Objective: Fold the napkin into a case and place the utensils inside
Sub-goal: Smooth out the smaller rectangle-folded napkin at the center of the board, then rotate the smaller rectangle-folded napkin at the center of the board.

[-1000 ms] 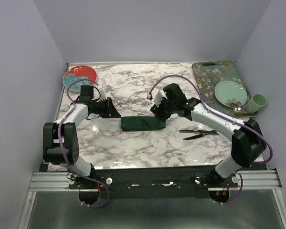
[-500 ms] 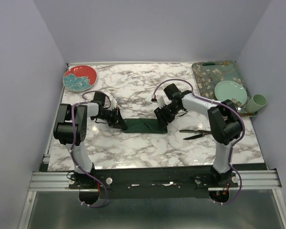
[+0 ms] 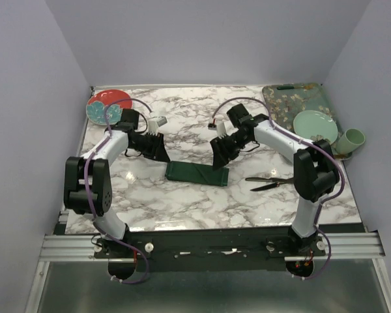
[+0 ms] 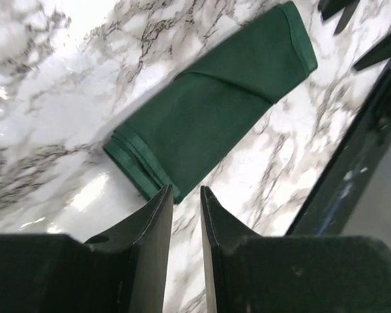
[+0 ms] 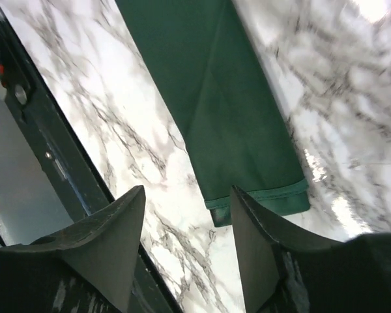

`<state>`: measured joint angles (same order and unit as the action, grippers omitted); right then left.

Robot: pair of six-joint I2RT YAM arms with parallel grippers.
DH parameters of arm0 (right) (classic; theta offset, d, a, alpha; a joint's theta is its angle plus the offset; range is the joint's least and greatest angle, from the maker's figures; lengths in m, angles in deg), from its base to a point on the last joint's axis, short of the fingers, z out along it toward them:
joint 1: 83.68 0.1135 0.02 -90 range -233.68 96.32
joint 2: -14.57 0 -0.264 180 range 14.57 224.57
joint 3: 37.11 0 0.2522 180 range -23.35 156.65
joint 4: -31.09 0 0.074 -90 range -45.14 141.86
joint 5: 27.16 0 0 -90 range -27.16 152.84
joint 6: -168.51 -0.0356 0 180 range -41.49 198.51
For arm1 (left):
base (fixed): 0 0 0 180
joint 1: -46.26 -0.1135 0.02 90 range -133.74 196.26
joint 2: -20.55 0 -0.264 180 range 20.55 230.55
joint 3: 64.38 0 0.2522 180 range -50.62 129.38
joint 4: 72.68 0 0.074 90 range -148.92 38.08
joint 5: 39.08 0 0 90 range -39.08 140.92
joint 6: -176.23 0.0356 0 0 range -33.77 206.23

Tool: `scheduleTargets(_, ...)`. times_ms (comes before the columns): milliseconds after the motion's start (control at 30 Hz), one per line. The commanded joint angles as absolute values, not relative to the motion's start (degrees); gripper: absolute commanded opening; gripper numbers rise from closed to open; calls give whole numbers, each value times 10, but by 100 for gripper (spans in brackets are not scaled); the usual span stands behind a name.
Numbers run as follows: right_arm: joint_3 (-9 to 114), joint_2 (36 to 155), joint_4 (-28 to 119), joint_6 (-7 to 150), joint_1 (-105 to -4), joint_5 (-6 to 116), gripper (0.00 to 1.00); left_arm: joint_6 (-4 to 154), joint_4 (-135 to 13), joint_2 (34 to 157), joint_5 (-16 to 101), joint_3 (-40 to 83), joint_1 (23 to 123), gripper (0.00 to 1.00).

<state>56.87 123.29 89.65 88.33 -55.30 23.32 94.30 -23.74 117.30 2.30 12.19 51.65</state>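
The napkin [image 3: 197,173], folded long and narrow, is seen lying flat on the marble table [image 3: 202,208] at the centre of the overhead view, gripped by neither claw. The left claw [image 3: 159,155] is held at its left end, fingers parted by a slim gap with nothing pinched. The right claw [image 3: 219,154] is spread wide over its right end. The utensils [image 3: 272,182] are seen lying further right, apart from the cloth.

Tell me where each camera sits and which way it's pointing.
Top external: high behind the bases, looking down on the marble table; both arms show, the folded napkin between them.
Left wrist: on the left arm, looking down past the left fingers at one napkin end.
Right wrist: on the right arm, past the right fingers at the other end.
All share the napkin.
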Motion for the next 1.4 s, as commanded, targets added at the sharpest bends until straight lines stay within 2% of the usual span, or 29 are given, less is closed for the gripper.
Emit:
scheduleTargets(0, 629, 1208, 928, 886, -576, 260, 68, 1199, -89, 1111, 129, 118, 536, 32)
scheduleTargets(267, 689, 1309, 939, 881, -595, 238, 80, 1146, -136, 1115, 230, 63, 630, 27)
scheduleTargets(400, 695, 1342, 930, 886, -596, 230, 89, 1111, -187, 1147, 258, 55, 639, 26)
scheduleTargets(600, 668, 1370, 938, 892, -596, 215, 92, 1053, -247, 1199, 255, 83, 639, 25)
scheduleTargets(833, 570, 1326, 911, 883, -591, 156, 92, 997, -297, 1263, 236, 139, 641, 25)
scheduleTargets(1167, 470, 1289, 859, 851, -525, 123, 95, 952, -321, 1316, 221, 200, 645, 26)
scheduleTargets(1367, 460, 1290, 810, 807, -496, 116, 98, 932, -335, 1330, 210, 210, 653, 27)
